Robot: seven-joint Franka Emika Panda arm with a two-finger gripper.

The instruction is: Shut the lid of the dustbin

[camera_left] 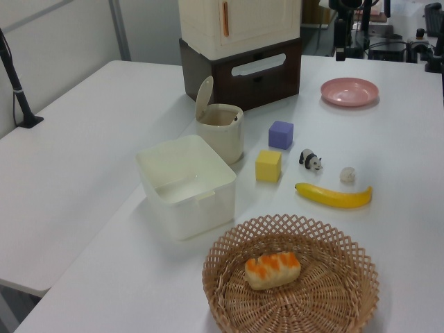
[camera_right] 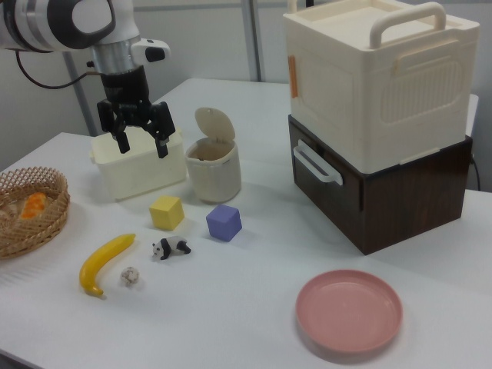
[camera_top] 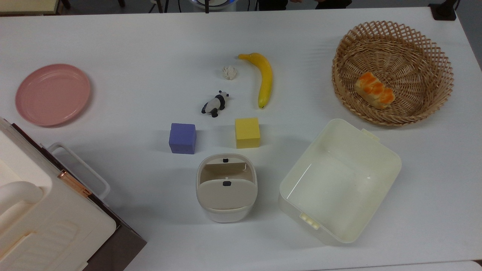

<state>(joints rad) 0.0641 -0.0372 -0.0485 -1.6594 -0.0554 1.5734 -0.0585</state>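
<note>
A smooth matt white table (camera_top: 150,45) holds a smooth plastic dustbin (camera_top: 226,210) with a matt beige lid (camera_top: 226,194), a glossy cream plastic tub (camera_top: 380,158), a rough woven wicker basket (camera_top: 433,52), a glossy pink plate (camera_top: 52,94) and matt foam-like cubes (camera_top: 182,138).

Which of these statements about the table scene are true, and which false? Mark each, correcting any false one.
1. The dustbin has its lid standing open. True.
2. The claw grips the lid. False: it hangs open in the air, apart from the lid.
3. The basket holds a bread piece. True.
4. The banana lies on the pink plate. False: it lies on the table.
5. The cream tub is empty. True.
</note>
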